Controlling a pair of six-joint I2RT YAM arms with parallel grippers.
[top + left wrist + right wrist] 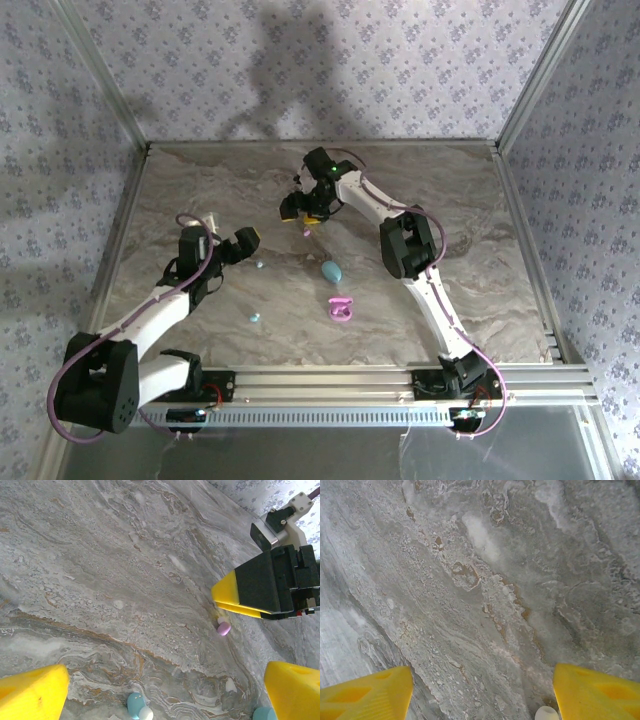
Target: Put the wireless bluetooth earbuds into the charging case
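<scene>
The pink bud (308,231) is lying loose at 11 o'clock of the blue case (331,270), with blue buds (258,265) at its 9 o'clock; none is sitting inserted yet. The right gripper (482,695) is just beside the pink bud, jaws apart, seemingly not gripping. The left gripper (162,692) is hanging wide open.

In your right wrist view, a pale rounded thing (546,713) sits at the bottom edge just beside one yellow finger (600,692). It is cut off, so you cannot tell what it is. Both fingers there are cropped by the frame too. In your left wrist view, the bottom edge clips a blue bud (136,704) and a blue rounded thing (264,714). From above, the pink bud (308,232) just near of the right gripper (303,212) is too small for you to tell whether it is touched.
</scene>
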